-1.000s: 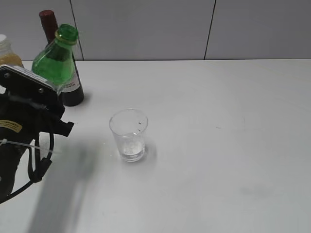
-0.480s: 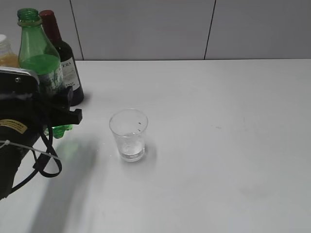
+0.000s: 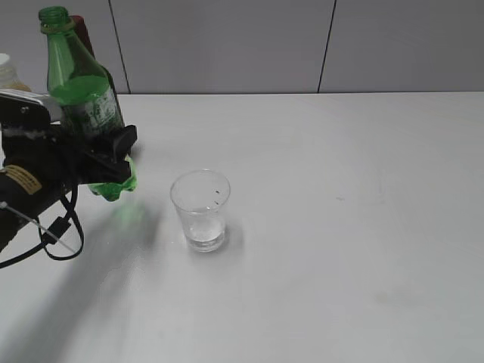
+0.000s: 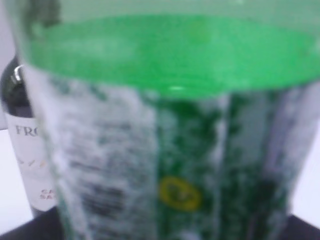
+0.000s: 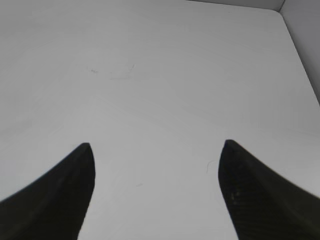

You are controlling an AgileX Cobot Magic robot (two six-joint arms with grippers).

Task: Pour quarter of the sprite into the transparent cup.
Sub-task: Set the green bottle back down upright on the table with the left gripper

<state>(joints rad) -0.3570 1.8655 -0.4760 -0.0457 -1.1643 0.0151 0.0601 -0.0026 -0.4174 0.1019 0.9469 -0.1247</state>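
The sprite (image 3: 82, 91), a green capless bottle with a white-green label, is held in the air at the left, nearly upright with its mouth leaning slightly left. My left gripper (image 3: 106, 155) is shut on its lower body. The label fills the left wrist view (image 4: 175, 150), blurred. The transparent cup (image 3: 200, 209) stands upright on the table to the right of the bottle, apart from it. It holds some clear liquid. My right gripper (image 5: 156, 165) is open and empty over bare table; it is outside the exterior view.
A dark wine bottle with a red top (image 3: 82, 30) stands behind the sprite and shows in the left wrist view (image 4: 20, 150). An orange juice bottle (image 3: 9, 74) is at the far left edge. A grey wall runs behind the white table (image 3: 340, 189).
The sprite has gone from tilted right to nearly upright. My left gripper has carried it to the right, closer to the cup. The cup has not moved.
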